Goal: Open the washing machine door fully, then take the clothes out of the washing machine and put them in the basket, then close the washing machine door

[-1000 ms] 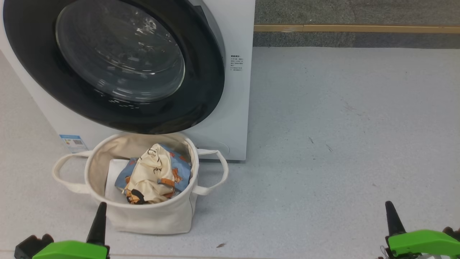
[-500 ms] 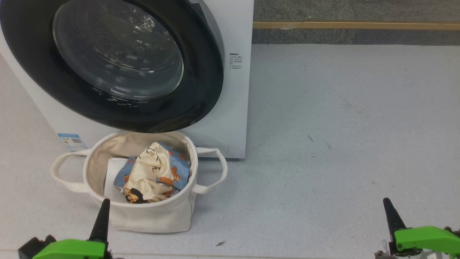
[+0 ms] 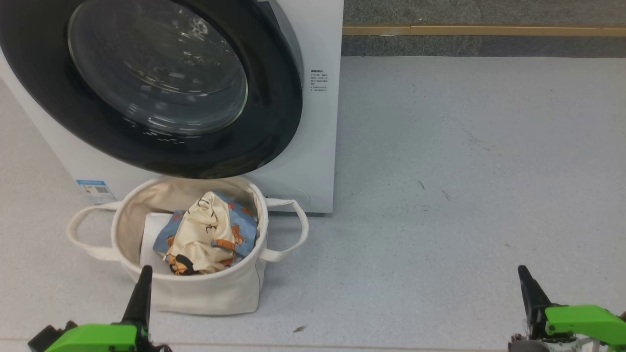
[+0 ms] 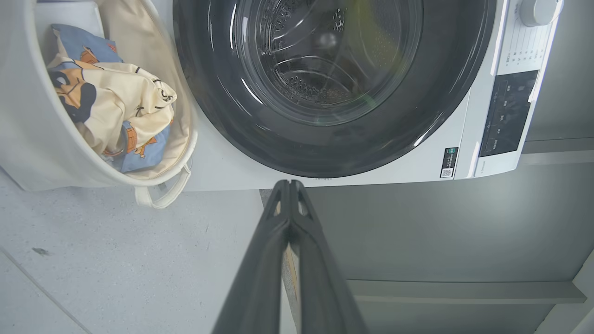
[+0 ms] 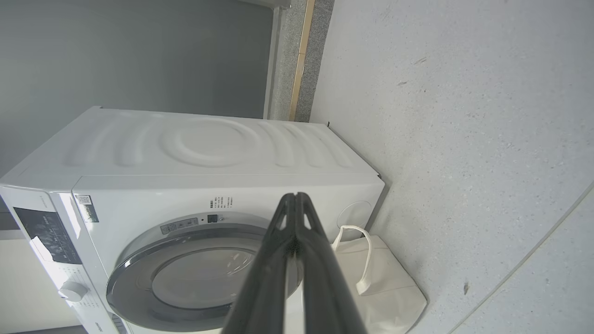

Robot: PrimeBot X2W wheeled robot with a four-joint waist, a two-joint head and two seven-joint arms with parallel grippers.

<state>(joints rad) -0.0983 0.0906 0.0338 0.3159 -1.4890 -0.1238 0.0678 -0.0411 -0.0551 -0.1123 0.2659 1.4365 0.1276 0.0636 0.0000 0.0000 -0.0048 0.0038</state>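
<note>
Black fingers of L gripper [image 3: 143, 286] & R gripper [image 3: 526, 283] sit pressed together, empty, w/ the clothes [image 3: 205, 234] in the basket [image 3: 205, 296] and the washing machine door [image 3: 274, 122] apparently shut against the washing machine [image 3: 320, 146], so task prob. complete.

washing machine [image 3: 320, 146]: white casing, small black print.
washing machine door [image 3: 274, 122]: glossy black rim, clear glass with pale glints.
sticker [image 3: 95, 191], at 7 o'clock of the door: blue.
basket [image 3: 205, 293]: plain cream canvas.
clothes [image 3: 205, 234]: light blue and cream, with an orange and black cartoon print.
sheet [image 3: 151, 234], at their 9 o'clock: plain white.
floor [image 3: 464, 171]: pale grey, finely speckled.
strip [image 3: 464, 31], at 12 o'clock: tan, between dark grey bands.
left gripper [image 3: 145, 274], right gripper [image 3: 523, 274]: black fingers, bright green bodies.
</note>
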